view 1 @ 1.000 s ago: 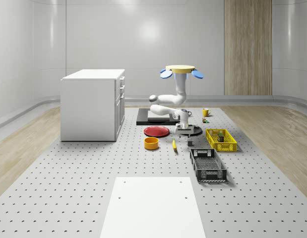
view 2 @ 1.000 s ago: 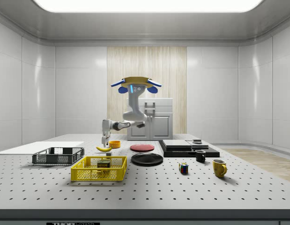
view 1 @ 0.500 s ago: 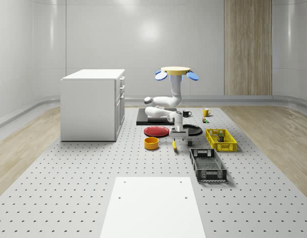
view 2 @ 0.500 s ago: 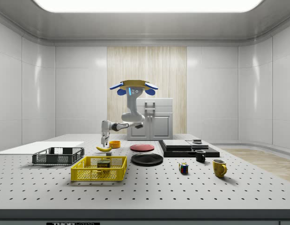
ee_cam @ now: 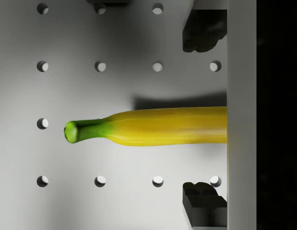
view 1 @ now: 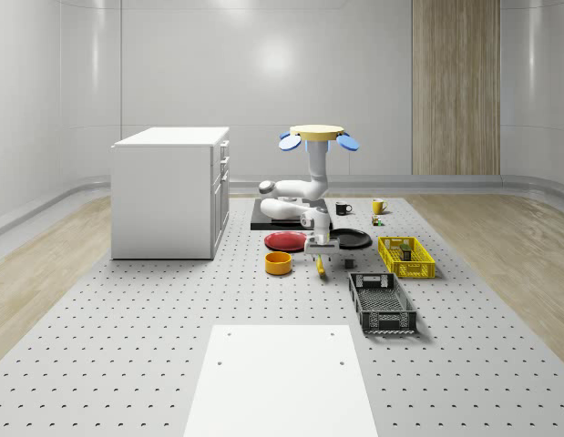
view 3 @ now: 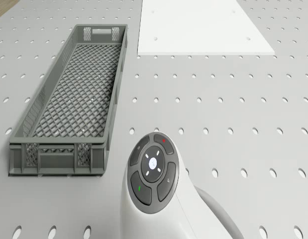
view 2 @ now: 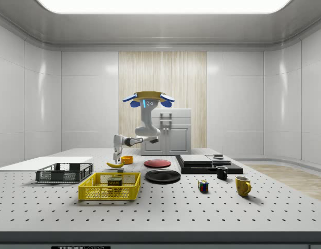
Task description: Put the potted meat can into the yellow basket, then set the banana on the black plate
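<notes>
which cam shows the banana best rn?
Wrist view: the banana lies on the table, between the open fingers. The whole-scene view and side view show a small yellow shape under the gripper.

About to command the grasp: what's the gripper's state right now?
Gripper: open, holding nothing; its fingers stand on either side of the yellow banana with the green stem, apart from it, as it lies on the perforated grey table.

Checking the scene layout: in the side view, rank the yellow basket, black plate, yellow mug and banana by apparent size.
1. yellow basket
2. black plate, though it lies farther back
3. yellow mug
4. banana
</notes>
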### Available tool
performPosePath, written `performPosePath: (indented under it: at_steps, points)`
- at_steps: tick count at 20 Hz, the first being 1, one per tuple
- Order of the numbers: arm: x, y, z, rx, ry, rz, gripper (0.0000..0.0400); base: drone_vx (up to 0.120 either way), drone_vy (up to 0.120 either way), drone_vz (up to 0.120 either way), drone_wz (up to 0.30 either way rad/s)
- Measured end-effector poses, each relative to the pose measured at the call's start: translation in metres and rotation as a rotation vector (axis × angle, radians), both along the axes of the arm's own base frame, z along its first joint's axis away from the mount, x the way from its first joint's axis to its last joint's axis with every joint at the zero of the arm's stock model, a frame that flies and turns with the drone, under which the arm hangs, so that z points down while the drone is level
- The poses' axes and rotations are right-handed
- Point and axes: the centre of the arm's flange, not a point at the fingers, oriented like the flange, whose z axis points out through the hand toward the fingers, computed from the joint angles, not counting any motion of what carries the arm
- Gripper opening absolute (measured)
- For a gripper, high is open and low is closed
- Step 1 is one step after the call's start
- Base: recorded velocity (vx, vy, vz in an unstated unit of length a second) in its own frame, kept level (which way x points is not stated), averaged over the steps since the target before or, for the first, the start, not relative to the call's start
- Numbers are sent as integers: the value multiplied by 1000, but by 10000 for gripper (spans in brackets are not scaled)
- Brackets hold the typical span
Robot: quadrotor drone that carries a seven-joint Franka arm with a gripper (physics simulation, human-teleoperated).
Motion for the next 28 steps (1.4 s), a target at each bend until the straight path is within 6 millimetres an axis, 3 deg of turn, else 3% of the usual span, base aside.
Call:
performPosePath:
  at_steps: [18, 28]
  points:
    - [19, 0, 37, 0, 0, 0, 400, 0, 0, 0, 0]
    - [20, 9, 43, 0, 0, 0, 400, 0, 0, 0, 0]
